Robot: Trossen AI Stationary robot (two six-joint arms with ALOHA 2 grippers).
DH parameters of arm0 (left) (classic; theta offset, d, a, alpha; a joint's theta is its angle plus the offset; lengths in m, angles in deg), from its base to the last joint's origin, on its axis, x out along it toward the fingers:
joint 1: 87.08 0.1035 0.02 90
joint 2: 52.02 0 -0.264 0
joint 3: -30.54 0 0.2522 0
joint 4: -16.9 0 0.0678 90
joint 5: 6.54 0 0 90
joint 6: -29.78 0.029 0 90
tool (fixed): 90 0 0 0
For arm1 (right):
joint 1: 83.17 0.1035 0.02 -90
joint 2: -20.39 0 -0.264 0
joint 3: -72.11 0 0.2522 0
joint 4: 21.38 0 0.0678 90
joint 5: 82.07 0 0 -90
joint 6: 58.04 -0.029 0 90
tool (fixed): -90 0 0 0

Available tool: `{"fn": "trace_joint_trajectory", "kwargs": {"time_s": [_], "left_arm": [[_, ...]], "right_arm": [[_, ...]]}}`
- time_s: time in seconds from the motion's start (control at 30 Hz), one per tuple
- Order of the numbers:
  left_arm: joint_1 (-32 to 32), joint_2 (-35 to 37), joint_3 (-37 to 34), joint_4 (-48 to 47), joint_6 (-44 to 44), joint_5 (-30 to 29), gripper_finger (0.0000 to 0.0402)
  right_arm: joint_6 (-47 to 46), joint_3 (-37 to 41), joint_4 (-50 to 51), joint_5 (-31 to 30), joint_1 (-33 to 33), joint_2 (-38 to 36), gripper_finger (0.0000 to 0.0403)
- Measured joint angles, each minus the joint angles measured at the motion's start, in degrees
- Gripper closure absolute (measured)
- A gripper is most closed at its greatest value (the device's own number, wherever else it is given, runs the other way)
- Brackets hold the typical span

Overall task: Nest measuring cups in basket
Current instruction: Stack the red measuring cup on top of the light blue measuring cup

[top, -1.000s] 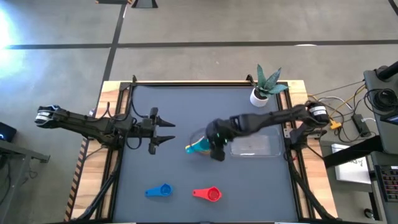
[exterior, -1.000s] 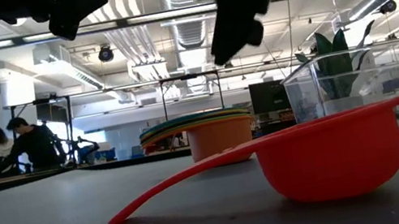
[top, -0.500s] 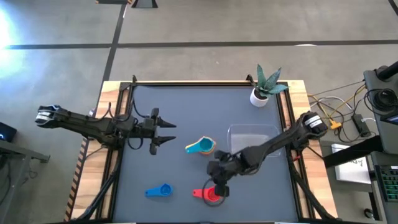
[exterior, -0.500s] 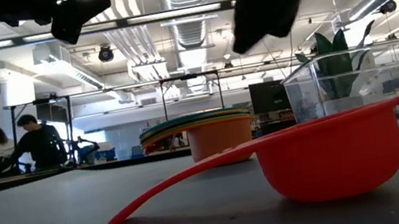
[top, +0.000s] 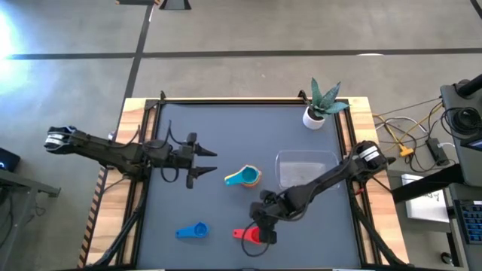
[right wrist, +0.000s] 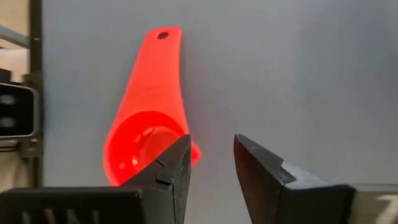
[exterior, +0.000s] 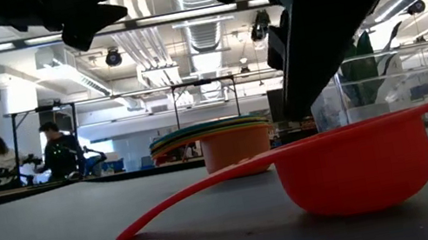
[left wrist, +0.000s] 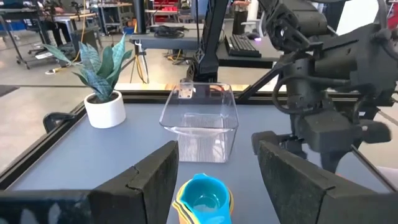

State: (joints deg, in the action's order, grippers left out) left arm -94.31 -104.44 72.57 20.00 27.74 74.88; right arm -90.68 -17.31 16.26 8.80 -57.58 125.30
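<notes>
Jaws of the right gripper (top: 263, 230) stand slightly apart over the red cup (top: 248, 235) near the table's front edge, arm stretched low from the right side. From its wrist, one finger (right wrist: 171, 168) overlaps the cup's rim, nothing gripped. Left gripper (top: 202, 162) hovers open at left, facing the nested cups (left wrist: 202, 200) and basket (left wrist: 200, 117).

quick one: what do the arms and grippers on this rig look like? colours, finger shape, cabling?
Both arms are dark, slim and jointed, each with a pale, silvery collar at the shoulder end. The left gripper and the right gripper each have two flat black fingers with angular, wedge-like tips. Thin black cables loop along the left arm near its wrist.
</notes>
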Motion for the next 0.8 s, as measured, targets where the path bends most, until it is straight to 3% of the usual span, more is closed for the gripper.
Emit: {"fn": "trace_joint_trajectory", "kwargs": {"time_s": [0.5, 0.8], "left_arm": [[0.11, -0.57, 0.09, -0.20, 0.00, 0.02, 0.0198], [0.11, -0.64, 0.09, -0.17, 0.00, 0.02, 0.0198]], "right_arm": [[-1.26, 0.04, -4.91, 1.41, 2.30, 3.86, 0.0280], [-0.80, 0.04, -4.59, 1.59, 2.30, 4.00, 0.0298]]}}
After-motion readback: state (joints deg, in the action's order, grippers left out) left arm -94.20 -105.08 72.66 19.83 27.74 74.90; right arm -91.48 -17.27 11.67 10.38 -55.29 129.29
